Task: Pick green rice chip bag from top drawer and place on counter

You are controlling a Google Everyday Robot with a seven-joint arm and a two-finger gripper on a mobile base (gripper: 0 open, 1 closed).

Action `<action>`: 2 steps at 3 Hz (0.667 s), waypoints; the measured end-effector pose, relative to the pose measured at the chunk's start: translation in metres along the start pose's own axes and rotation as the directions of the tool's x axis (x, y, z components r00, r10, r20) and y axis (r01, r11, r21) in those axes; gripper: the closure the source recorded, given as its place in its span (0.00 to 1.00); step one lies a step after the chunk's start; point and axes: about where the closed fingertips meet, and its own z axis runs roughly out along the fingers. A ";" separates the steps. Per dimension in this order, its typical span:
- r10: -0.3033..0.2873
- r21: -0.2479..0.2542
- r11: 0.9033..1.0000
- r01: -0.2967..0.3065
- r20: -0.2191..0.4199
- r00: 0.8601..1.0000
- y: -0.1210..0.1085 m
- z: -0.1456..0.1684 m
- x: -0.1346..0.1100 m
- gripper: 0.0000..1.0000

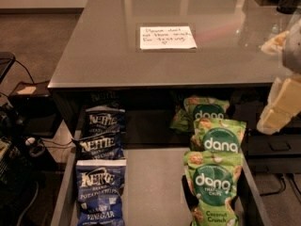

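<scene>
Cream-coloured and blurred, my gripper (281, 105) hangs at the right border of the camera view, just past the front right corner of the counter (108, 55) and higher than the open top drawer (155, 182). It holds nothing that I can see, and it is spread fully open. Down and to the left of it, well apart from it, the green rice chip bag (212, 187) lies flat on the right side of the drawer floor, with the "dang" logo facing up and "Coconut Crunch" near its lower end. Two more green bags (220, 138) lie behind it in a row and overlap one another, the last one partly under the counter edge. On the left side of the drawer there is a row of four dark blue Kettle bags (101, 187), also overlapping. The grey floor between the two rows is bare. On the glossy counter a white handwritten note (167, 37) lies near the middle. Dark cables (28, 145) are on the ground at the left.
</scene>
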 end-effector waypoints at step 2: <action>0.259 -0.076 0.965 -0.252 0.093 0.962 0.038 0.082 0.030 0.00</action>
